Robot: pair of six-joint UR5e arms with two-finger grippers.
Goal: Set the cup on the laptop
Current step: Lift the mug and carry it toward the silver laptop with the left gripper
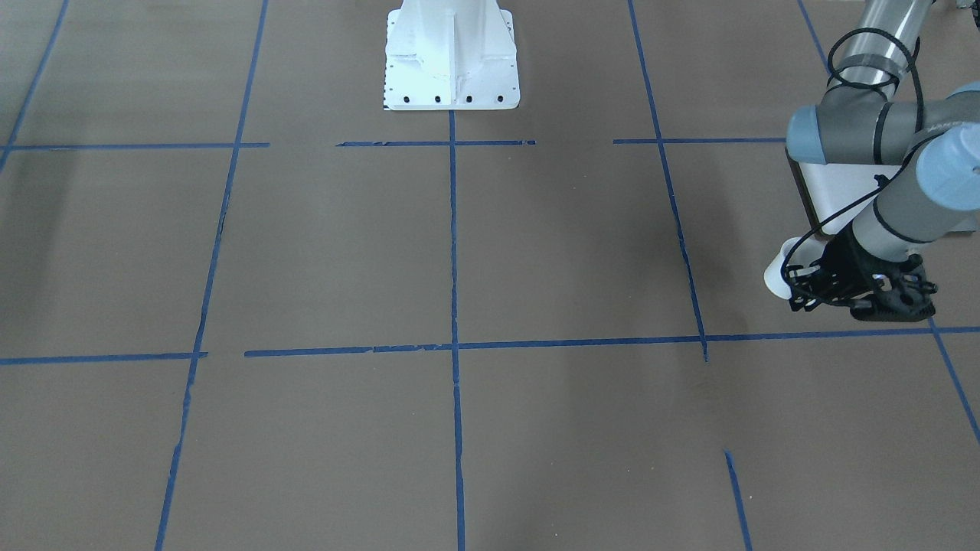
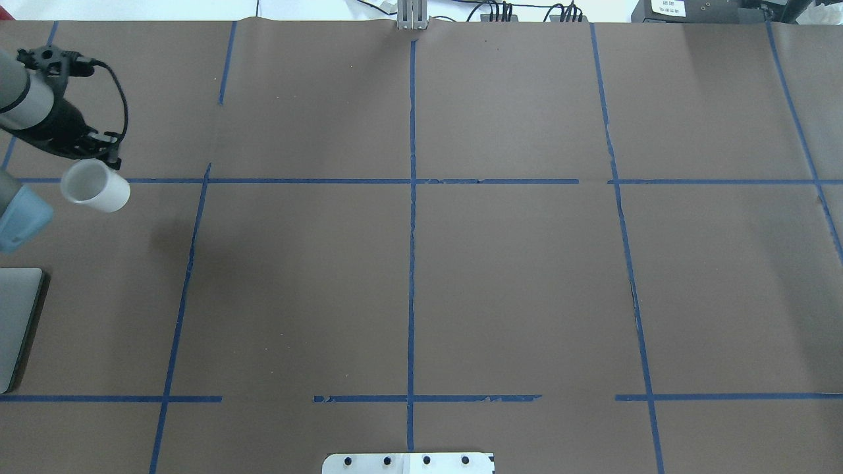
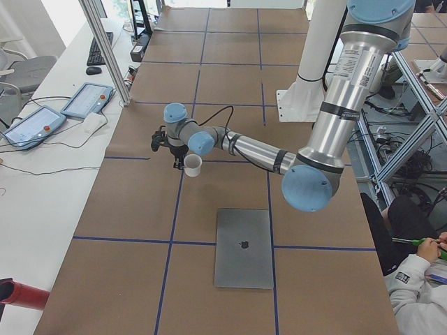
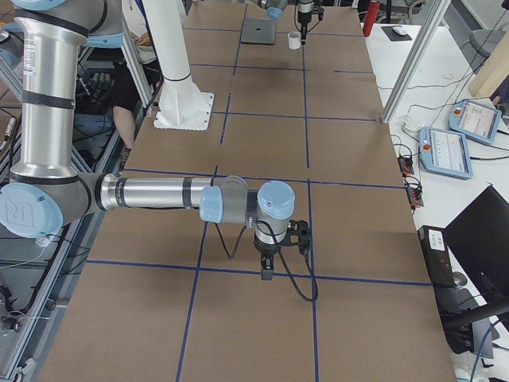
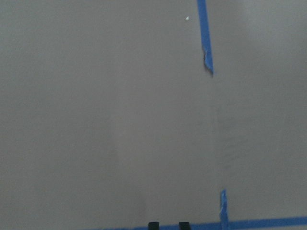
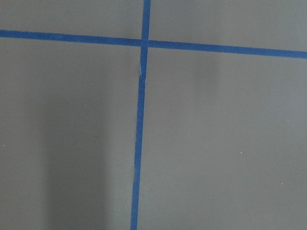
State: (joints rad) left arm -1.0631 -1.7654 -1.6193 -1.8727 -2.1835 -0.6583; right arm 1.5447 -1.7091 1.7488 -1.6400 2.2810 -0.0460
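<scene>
The small white cup is at the table's left end, seen also in the front view and the left view. My left gripper is right against its side and shut on it. In the left wrist view the two fingertips stand close together around the gripper's midpoint, and the cup is out of that frame. The cup's base is clear of the paper. The silver-grey laptop lies closed and flat, nearer the robot than the cup. My right gripper hangs low over the table's other end; I cannot tell whether it is open.
Brown paper with a blue tape grid covers the table. The white robot pedestal stands at mid table edge. Teach pendants and an aluminium post are beside the table. A seated person is near the robot's side.
</scene>
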